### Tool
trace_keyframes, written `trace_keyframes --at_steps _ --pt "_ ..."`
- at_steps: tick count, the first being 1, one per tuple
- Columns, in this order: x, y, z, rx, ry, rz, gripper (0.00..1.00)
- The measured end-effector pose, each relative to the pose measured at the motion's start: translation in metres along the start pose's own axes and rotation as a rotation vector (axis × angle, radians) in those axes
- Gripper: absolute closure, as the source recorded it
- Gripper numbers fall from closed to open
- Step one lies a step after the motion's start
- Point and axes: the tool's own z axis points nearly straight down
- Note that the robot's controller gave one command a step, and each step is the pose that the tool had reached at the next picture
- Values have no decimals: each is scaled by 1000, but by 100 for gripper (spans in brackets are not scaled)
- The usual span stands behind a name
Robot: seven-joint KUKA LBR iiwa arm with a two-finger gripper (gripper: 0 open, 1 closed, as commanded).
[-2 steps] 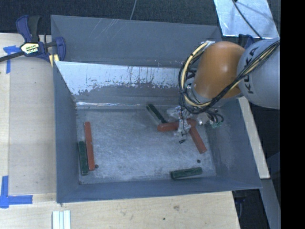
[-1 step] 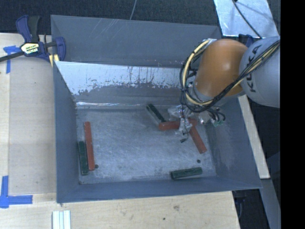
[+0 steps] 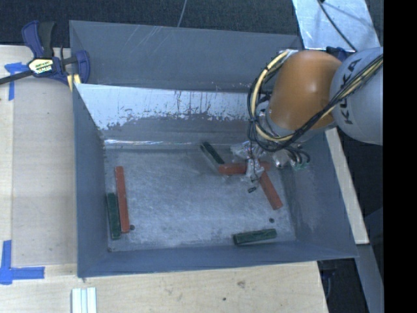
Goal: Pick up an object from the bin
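My gripper (image 3: 254, 173) hangs low at the back right of the bin, under the orange wrist cover. Its fingertips sit over the spot where two reddish-brown bars meet. One short reddish-brown bar (image 3: 229, 169) lies flat just to the left of the fingertips. A longer reddish-brown bar (image 3: 272, 193) runs diagonally down and right from them. A dark green bar (image 3: 212, 154) lies slanted a little further left, touching the short bar's end. Whether either bar is between the fingers is hidden by the gripper body.
At the bin's left side a reddish-brown bar (image 3: 121, 197) and a dark green bar (image 3: 113, 216) lie side by side along the wall. Another dark green bar (image 3: 255, 237) lies near the front wall at the right. The arm and its cables come in over the right rim.
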Motion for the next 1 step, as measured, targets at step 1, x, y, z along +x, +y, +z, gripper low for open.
trace_keyframes --at_steps 1 --pt "0 0 -6 1 -2 0 100"
